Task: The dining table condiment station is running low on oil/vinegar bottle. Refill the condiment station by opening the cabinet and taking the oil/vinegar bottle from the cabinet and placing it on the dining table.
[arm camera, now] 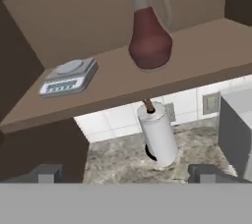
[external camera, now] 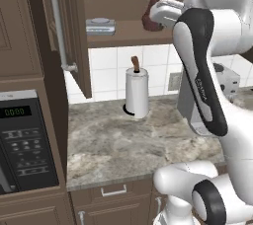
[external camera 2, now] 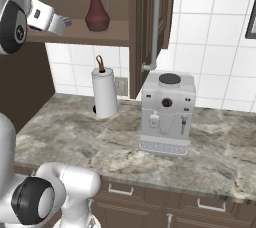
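The oil/vinegar bottle [arm camera: 149, 43] stands upright on the shelf of the cabinet [external camera 2: 75, 34], whose doors hang open, with a small kitchen scale [arm camera: 66, 76] well to one side. The tool [external camera 2: 60, 24] hovers just short of the bottle — fingers [arm camera: 49, 174] spread apart, holding nothing. Below sit a paper-towel roll [external camera: 136, 93] and a coffee machine [external camera 2: 166, 113] on the bench [external camera 2: 100, 142]. Opening looks done; the reach is in hand — next, I judge, advance and close on the bottle.

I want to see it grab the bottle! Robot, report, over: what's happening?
Jaws open, gripper empty, short of the oil/vinegar bottle. Bottle upright on cabinet shelf, doors open. Kitchen scale off to one side, path clear.
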Robot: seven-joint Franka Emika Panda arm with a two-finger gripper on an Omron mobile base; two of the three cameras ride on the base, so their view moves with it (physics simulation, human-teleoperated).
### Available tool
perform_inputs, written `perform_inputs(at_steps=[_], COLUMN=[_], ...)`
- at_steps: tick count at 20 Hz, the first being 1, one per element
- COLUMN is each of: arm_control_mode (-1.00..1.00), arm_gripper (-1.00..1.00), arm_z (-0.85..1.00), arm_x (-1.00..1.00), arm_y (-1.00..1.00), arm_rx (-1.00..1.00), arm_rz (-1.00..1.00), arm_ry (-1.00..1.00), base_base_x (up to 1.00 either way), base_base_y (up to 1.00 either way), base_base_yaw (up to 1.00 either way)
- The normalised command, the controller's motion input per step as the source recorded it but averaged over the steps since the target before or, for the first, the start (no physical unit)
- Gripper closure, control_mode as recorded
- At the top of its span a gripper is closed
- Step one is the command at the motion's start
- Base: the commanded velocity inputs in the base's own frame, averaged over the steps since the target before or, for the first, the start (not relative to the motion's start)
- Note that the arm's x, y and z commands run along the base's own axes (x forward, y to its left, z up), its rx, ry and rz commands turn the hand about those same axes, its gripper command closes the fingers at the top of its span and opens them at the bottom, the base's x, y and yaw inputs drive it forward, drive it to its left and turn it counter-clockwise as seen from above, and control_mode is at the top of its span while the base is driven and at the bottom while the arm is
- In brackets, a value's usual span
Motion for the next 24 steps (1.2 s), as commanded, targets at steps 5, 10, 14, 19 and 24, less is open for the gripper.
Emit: perform_inputs(at_steps=[5, 10, 14, 19, 24], arm_control_mode=[-1.00, -1.00, -1.00, -1.00, -1.00], arm_gripper=[-1.00, -1.00, -1.00, -1.00, -1.00], arm_z=[0.00, 0.14, 0.26, 0.02, 0.01], arm_x=[0.22, 0.27, 0.94, 0.37, 0.60], arm_y=[-0.23, -0.15, -0.69, -0.13, 0.00], arm_rx=[-0.19, 0.00, 0.00, -0.03, 0.00], arm_rz=[-0.24, 0.00, 0.03, 0.01, 0.00], arm_ry=[-0.30, -0.08, -0.07, -0.01, 0.11], base_base_x=[0.00, 0.00, 0.00, 0.00, 0.00], base_base_y=[0.00, 0.00, 0.00, 0.00, 0.00], base_base_yaw=[0.00, 0.00, 0.00, 0.00, 0.00])
